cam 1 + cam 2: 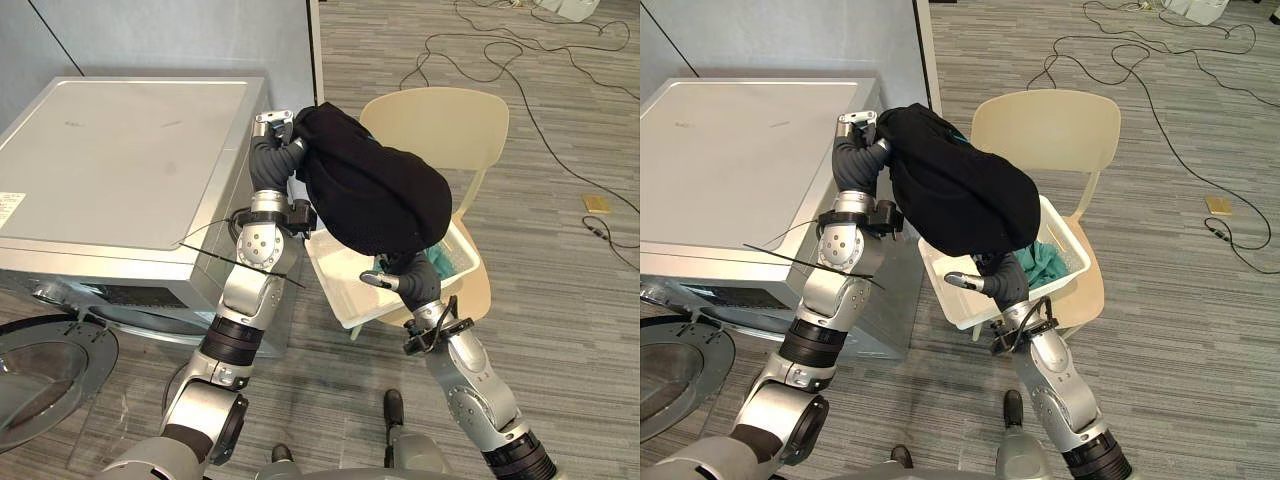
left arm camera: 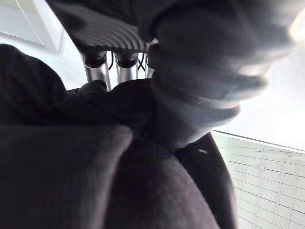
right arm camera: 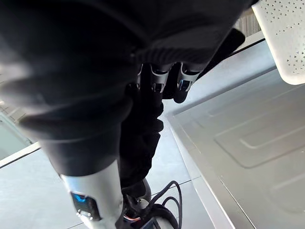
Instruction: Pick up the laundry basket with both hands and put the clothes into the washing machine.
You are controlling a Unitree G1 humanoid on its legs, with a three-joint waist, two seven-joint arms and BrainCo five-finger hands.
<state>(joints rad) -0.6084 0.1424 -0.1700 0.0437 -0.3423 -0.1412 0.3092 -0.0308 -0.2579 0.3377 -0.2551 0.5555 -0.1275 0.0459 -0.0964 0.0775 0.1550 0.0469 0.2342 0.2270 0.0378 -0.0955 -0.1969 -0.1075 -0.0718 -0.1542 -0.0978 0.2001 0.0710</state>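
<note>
Left eye view: black garment (image 1: 370, 190) held up in a bulky lump above the laundry basket (image 1: 342, 288), between both hands.
Black garment: upper end at the left hand, just beside the right edge of the washing machine (image 1: 130, 170); lower end sagging over the right hand and covering the far part of the basket's inside.
Left hand (image 1: 273, 126): high up, at the garment's top end. In left wrist view, fingers (image 2: 102, 71) curled into bunched black cloth, grasping it.
Right hand (image 1: 381, 279): low, under the garment's bottom edge, above the basket's near rim. Partly hidden by cloth, but open, not grasping.
Laundry basket: white, perforated walls, sitting on the seat of a beige chair (image 1: 440, 120), just right of the washing machine.
Teal cloth (image 1: 1045, 262): inside the basket at its far-right end, partly under the garment.
Washing machine: grey, flat top. Round door (image 1: 40, 380) swung open at the lower front.
Right wrist view: black cloth hanging past the hand, machine's grey side beyond it, one basket corner at the edge.
Floor (image 1: 560, 300): grey striped covering. Black cables (image 1: 520, 90) looping well behind the chair, small tan object (image 1: 597, 203) off to the right.
Backdrop: grey panel (image 1: 180, 35) standing behind the machine.
</note>
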